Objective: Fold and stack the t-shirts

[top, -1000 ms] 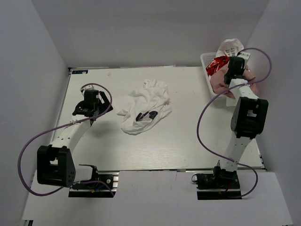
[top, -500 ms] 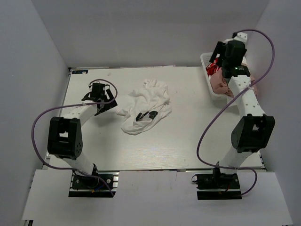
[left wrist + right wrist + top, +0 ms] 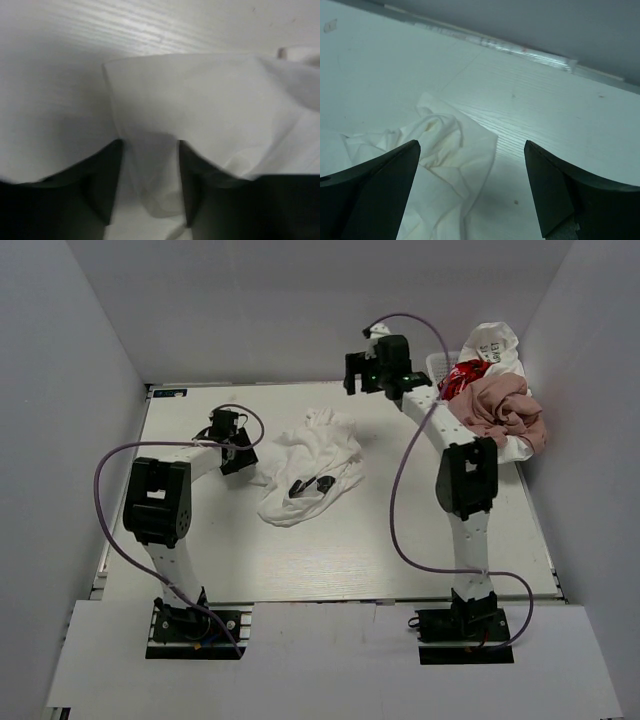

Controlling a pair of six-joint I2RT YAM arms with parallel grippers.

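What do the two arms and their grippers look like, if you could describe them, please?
Both the left arm and right arm have white links, boxy black joint housings and black bases. A purple cable loops loosely alongside each. The left gripper and right gripper have broad, dark fingers.

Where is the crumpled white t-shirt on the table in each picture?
Top external: the white t-shirt lies mid-table.
Left wrist: it fills the middle and right, a fold between the fingers of the left gripper.
Right wrist: lower left.
Shared landmark: the white wood-grain table under it.
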